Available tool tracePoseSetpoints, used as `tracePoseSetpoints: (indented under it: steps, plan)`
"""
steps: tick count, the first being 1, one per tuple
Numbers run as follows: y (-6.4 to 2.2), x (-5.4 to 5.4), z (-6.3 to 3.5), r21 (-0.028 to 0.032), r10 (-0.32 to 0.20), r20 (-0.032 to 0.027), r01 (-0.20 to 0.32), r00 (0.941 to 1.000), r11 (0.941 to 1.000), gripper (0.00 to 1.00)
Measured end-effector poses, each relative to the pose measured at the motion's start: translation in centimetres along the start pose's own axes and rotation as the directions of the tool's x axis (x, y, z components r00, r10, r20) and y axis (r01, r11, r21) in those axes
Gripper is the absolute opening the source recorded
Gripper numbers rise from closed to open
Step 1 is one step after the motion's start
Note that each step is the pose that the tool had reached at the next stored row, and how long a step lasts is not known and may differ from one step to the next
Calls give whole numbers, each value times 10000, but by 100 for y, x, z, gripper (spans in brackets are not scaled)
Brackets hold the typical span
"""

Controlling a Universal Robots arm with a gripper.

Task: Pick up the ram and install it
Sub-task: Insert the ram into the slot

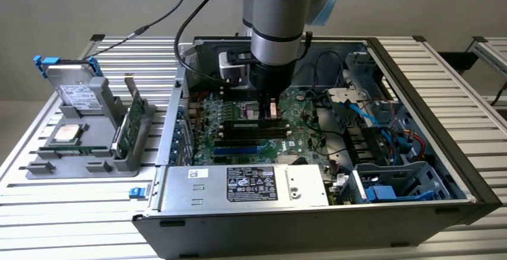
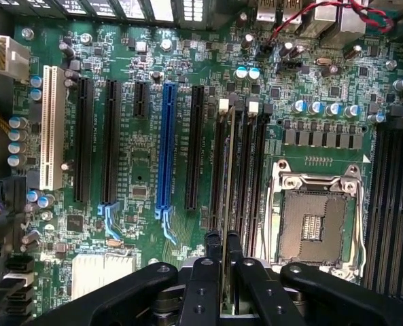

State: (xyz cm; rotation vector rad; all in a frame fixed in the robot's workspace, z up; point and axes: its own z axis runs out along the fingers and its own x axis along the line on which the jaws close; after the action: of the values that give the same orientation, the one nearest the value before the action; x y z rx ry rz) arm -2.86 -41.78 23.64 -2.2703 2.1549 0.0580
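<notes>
Hard to make out: You are looking at the long, thin green circuit-board ram stick point(image 2: 225, 204) edge-on in the wrist view. It is reading as a narrow strip, and its chips are turning away from you.
Cut off: The black two-finger gripper point(image 2: 223, 238) is running out past the frame edge in the wrist view, so you are seeing its fingers and linkage but not its body.
In shadow: In the exterior view the gripper point(image 1: 265, 107) is sitting low inside the case. The stick under it is too small to tell apart from the board.
Arm pose: The silver-and-blue robot arm point(image 1: 277, 28) is pointing straight down into the open black metal computer case point(image 1: 443, 111), with its wrist vertical over the green motherboard point(image 2: 140, 204).
Pincer: Its fingers are clamping the stick, one against each flat face.
Ram against pincer: The stick is passing between the fingertips and reaching beyond them, running lengthwise along the black memory slots point(image 2: 245, 176). You cannot tell whether it is seated in a slot or hanging just above one.
Neighbours: Those slots are lying between the square silver-framed processor socket point(image 2: 317, 221) and the long blue expansion slot point(image 2: 166, 142).
Outside the case: The grey plastic parts holder point(image 1: 79, 168) is standing at the exterior view's left, well apart from the gripper.
</notes>
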Motion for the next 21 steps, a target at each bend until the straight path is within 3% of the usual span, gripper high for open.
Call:
tracePoseSetpoints:
  steps: [7,21]
  plan:
    - [-8,3,121,0,14,1,-14,10000,10000,14]
    - [-12,-22,122,4,123,-4,-123,9999,9999,14]
